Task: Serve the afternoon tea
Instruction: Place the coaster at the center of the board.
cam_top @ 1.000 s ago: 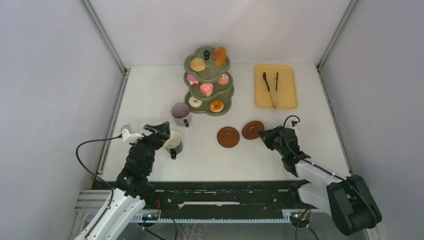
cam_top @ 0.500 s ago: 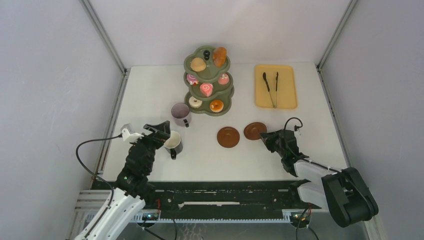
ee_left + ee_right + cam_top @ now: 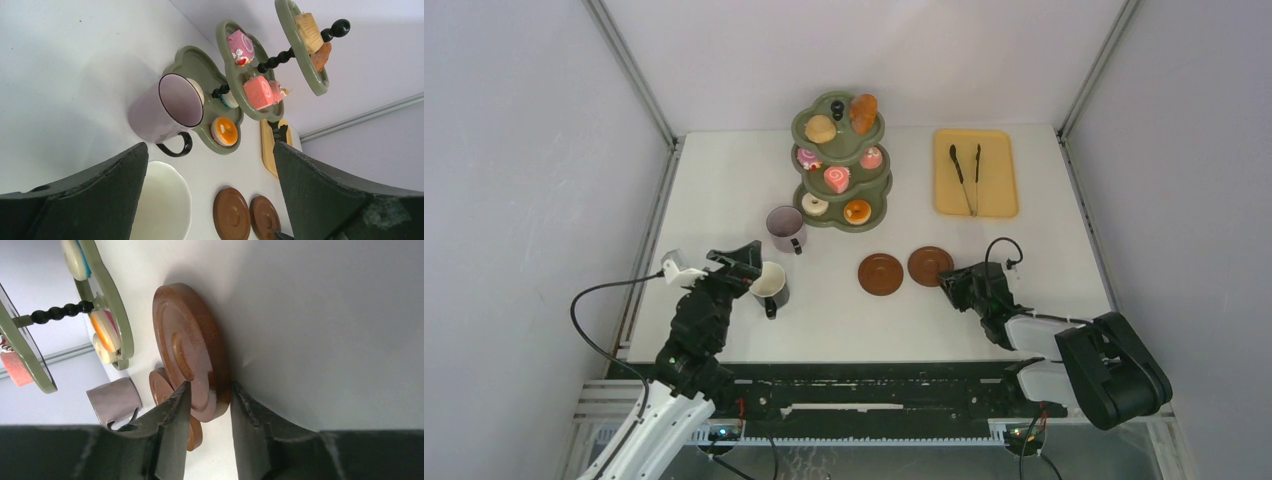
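Observation:
The olive-green three-tier stand (image 3: 886, 183) holds buns on top, pink cakes in the middle and donuts below. Two brown saucers lie flat side by side, the left one (image 3: 880, 273) and the right one (image 3: 929, 265). My right gripper (image 3: 948, 279) is at the right saucer's near rim. In the right wrist view its jaws (image 3: 211, 385) straddle that saucer (image 3: 187, 347) with a slight gap showing. A mauve cup (image 3: 785, 228) stands by the stand. My left gripper (image 3: 742, 262) is wide open beside a dark cup with a white inside (image 3: 771, 285).
An orange-yellow tray (image 3: 999, 195) with black tongs (image 3: 966, 175) lies at the back right. Grey walls close in the table on three sides. The stand's bottom tier (image 3: 187, 62) is just behind the mauve cup (image 3: 160, 110).
My right gripper has shifted left and lower, the right saucer has gone from tilted to flat next to the other one, and the jaws have loosened. The left arm has barely moved.

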You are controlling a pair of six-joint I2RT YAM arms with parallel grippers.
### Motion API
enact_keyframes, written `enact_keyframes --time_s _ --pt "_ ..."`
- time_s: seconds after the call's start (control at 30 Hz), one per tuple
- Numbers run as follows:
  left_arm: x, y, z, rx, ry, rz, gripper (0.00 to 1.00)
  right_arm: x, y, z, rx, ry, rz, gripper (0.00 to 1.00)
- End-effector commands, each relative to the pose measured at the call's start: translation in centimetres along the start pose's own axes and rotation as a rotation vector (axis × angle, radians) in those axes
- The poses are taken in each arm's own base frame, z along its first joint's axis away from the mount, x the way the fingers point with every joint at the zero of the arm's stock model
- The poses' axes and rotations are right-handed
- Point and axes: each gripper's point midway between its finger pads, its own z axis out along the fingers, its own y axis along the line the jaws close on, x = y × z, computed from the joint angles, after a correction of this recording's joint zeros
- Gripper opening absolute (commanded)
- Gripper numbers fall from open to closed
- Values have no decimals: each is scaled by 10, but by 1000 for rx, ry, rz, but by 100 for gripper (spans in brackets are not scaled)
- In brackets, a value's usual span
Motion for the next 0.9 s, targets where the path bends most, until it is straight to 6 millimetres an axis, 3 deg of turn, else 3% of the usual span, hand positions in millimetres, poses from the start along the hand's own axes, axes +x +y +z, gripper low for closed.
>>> enact_keyframes --time_s 0.0,0.23,0.6,0.73,0.87 --pt "-15 -15 -3 40 -32 -16 100 7 -21 0 89 11 -3 46" --pt "-15 -15 -5 45 -30 -21 100 8 -14 -8 101 -19 -45 60" --pt "-16 -18 -7 58 -27 -33 100 16 -12 -25 104 -41 -74 61" --pt "-17 -18 -9 61 -29 -35 100 26 9 -37 58 -63 -155 60" --pt "-18 -20 -10 64 -29 -38 100 33 39 -44 7 -88 -245 46"
